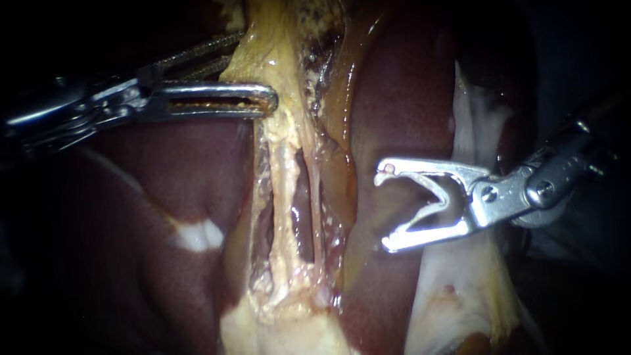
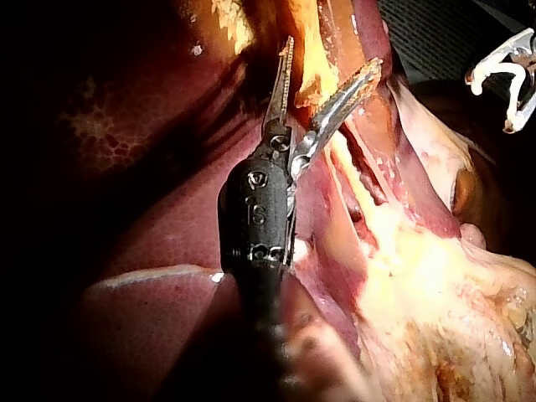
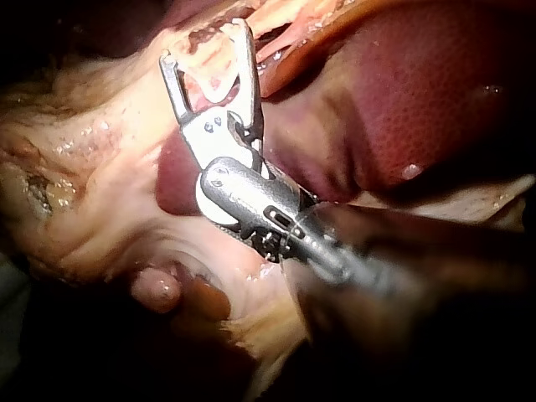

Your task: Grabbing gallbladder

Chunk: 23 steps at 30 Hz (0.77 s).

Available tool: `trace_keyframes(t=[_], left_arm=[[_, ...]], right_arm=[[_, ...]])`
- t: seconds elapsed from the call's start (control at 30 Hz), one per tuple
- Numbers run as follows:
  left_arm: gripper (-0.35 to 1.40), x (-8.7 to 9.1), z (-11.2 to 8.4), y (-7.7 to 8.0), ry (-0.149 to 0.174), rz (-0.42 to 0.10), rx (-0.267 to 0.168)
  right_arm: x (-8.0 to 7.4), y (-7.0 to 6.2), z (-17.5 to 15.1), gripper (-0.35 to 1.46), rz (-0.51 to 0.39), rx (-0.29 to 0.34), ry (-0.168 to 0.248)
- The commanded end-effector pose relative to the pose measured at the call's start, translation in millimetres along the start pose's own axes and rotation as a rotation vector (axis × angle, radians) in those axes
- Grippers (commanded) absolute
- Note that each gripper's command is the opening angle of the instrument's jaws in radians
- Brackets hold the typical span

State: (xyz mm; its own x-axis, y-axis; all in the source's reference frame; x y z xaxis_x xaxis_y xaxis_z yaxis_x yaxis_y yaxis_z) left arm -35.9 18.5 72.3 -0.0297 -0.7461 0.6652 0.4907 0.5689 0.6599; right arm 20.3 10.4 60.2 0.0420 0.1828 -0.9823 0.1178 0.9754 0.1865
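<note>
The left instrument (image 1: 257, 66) comes in from the left, at the far part of the scene. Its hand is wide, and the two jaws stand apart like a V. One jaw is long and has a slot in it. It lies across the front of the yellow gallbladder (image 1: 263, 39). The other jaw has small teeth and points at the edge of the same yellow tissue, a bit farther away. In the left wrist view the left instrument (image 2: 334, 52) makes the same V. There a bit of the gallbladder (image 2: 311, 84) sits in the gap between the jaws.

The gallbladder is in the middle of the scene, at the far end. From it a yellow band runs toward the near side. In that band are two thin tubes (image 1: 284, 190), side by side, with dark gaps next to them.

The dark red liver (image 1: 164, 171) lies on both sides of the band. It has a small white patch (image 1: 197, 235) on its left part.

The right instrument (image 1: 383, 209) comes in from the right. Its hand is wide too, and it holds a white V-shaped clip. The jaws point left toward the tubes. They are near the tubes but do not touch them, and they hang over the liver. A pale sheet of tissue (image 1: 473, 125) lies behind this instrument. In the right wrist view the right instrument (image 3: 203, 43) has its spread jaws just ahead of the red liver, with yellow tissue beyond the tips.
</note>
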Motion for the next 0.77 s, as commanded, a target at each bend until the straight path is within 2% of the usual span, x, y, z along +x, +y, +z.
trace_keyframes(t=[0.03, 0.1, 0.13, 0.23, 0.37, 0.77], left_arm=[[0.22, -0.2, -0.1, 0.1, 0.011, 0.004, -0.001], [-0.25, -0.4, -0.2, 0.1, 0.025, 0.004, -0.006], [-0.35, -0.5, -0.3, 0.1, 0.028, -0.002, -0.007], [-0.35, -0.9, -0.8, 0.2, 0.038, -0.004, -0.008], [-0.35, -1.1, -1.3, 0.3, 0.07, -0.002, -0.025], [-0.35, -1.1, -1.3, 0.0, 0.073, -0.009, -0.038]], right_arm=[[0.0, 0.0, -0.1, 0.59, 0.0, 0.0, 0.0], [0.0, 0.0, -0.1, 0.59, 0.0, 0.0, 0.0], [0.0, 0.0, -0.1, 0.59, 0.0, 0.0, 0.0], [0.0, 0.0, -0.1, 0.59, 0.0, 0.0, 0.0], [0.0, 0.0, -0.1, 0.59, 0.0, 0.0, 0.0], [0.0, 0.1, -0.1, 0.59, 0.0, -0.001, 0.0]])
